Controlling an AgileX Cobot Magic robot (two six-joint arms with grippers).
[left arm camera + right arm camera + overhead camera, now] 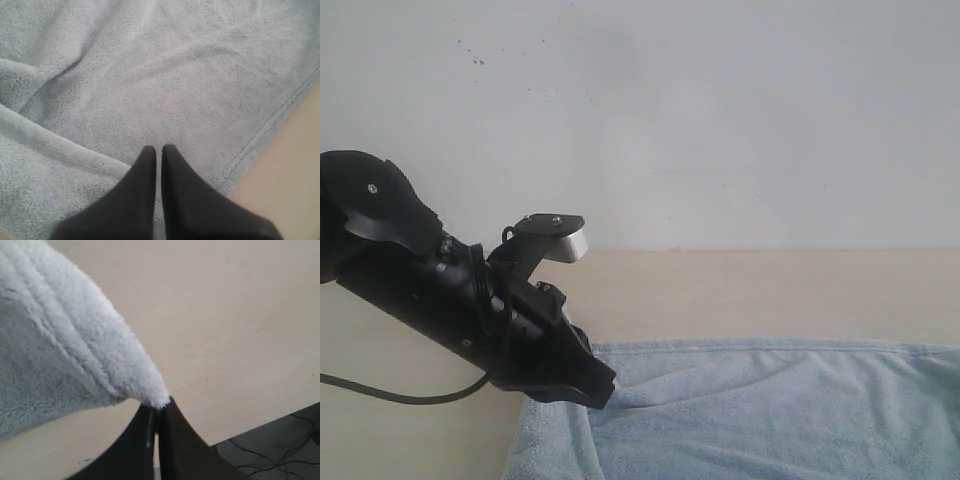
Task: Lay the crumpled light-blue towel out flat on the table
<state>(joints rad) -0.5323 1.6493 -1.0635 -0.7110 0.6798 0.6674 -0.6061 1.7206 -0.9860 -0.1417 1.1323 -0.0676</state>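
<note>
Your left arm (470, 320) nearest, 8 o'clock: left jaws clenched empty, tips on the towel (770, 410). Towel mostly spread over the desk (770, 290), 5 o'clock; folds left near those tips. Your right jaws clamp a raised corner: lay it down, smooth.

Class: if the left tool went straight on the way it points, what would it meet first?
The towel, spread directly ahead of the left tool; whether the tips already touch it is unclear.
</note>
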